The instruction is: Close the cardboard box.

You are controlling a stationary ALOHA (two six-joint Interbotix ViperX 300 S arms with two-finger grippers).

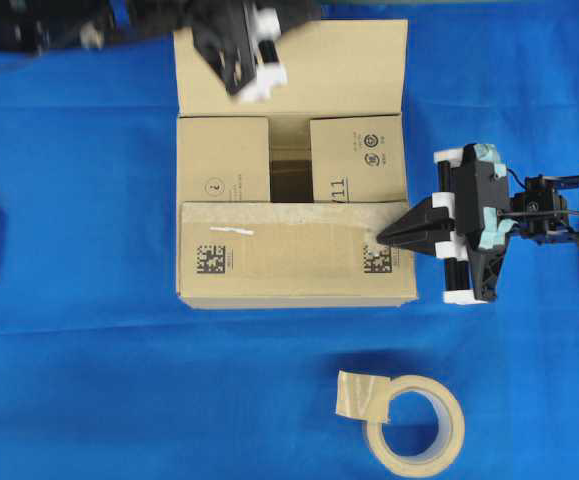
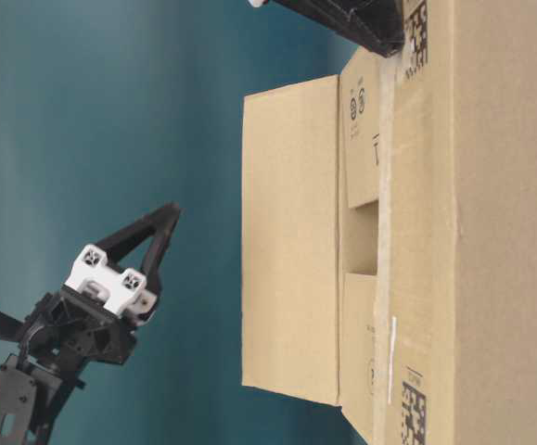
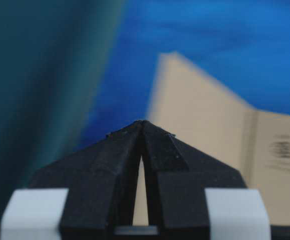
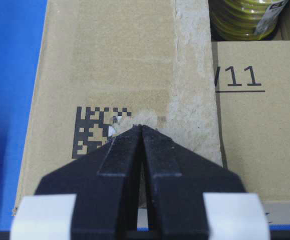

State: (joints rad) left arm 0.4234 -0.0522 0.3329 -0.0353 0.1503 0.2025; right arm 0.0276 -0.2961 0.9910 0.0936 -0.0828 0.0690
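The cardboard box (image 1: 294, 165) sits mid-cloth with three flaps folded in; the far flap (image 1: 309, 65) remains, apparently the next fold. The right gripper (image 1: 387, 236), jaws together and empty, presses the near flap (image 1: 269, 245); the left gripper (image 1: 254, 85), likewise together and empty, hovers beyond the far flap. Print reads "11" (image 4: 242, 76).

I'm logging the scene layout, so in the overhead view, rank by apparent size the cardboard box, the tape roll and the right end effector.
1. The large brown corrugated cardboard box, clearly largest.
2 and 3. The black right end effector with its mount, and the round beige tape roll, cover similar areas; the end effector sits higher, nearer the camera, so I won't rank them.
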